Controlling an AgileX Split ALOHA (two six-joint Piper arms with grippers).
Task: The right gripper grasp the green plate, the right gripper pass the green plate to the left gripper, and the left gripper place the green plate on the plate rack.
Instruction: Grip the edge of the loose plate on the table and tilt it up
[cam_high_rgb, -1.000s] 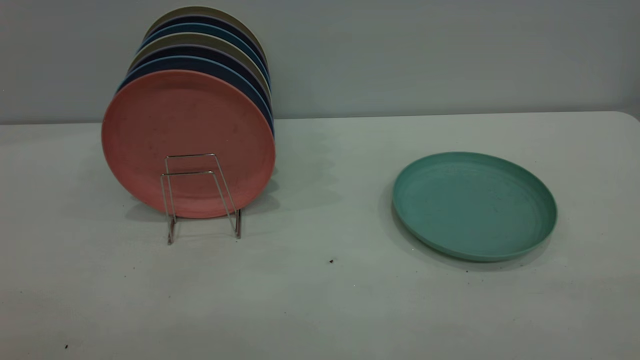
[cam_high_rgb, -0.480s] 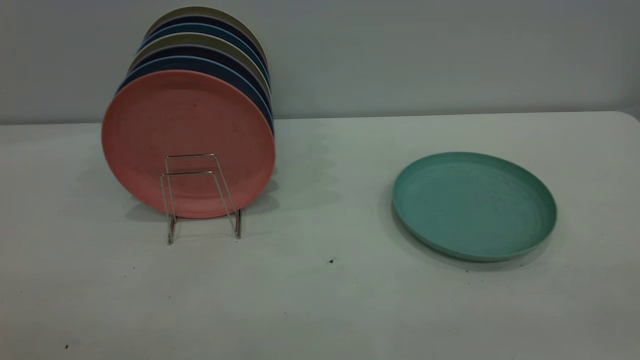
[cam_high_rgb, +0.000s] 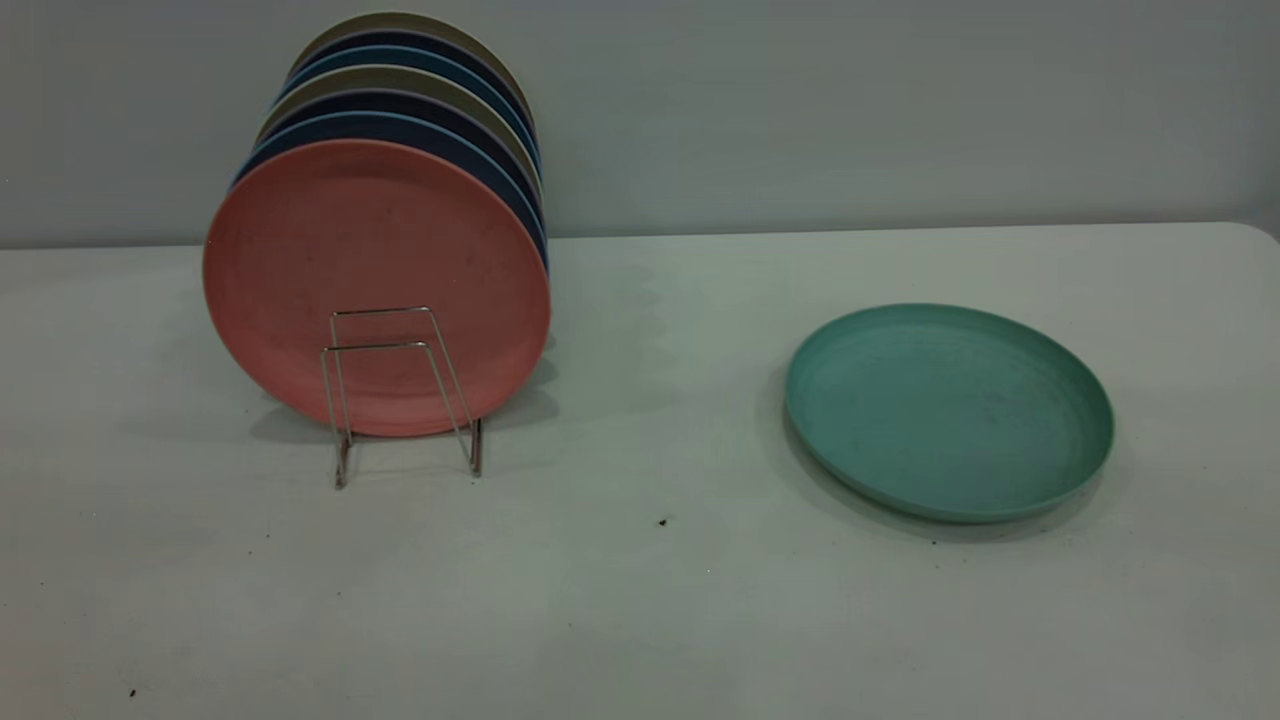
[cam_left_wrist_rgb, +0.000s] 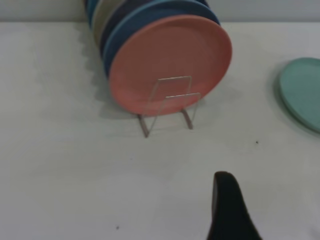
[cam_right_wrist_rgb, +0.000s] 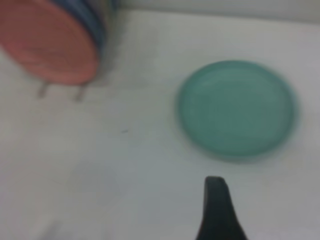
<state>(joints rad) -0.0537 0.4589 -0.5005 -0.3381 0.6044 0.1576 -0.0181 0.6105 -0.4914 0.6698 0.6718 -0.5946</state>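
So nothing is done yet; the green plate lies flat on the table, well apart from the plate rack, which already holds a pink plate and others behind it; the right gripper is well away from the plate, and the left gripper waits well away from the rack; I cannot tell if either is wide or narrow; grabbing, passing and racking are all left.
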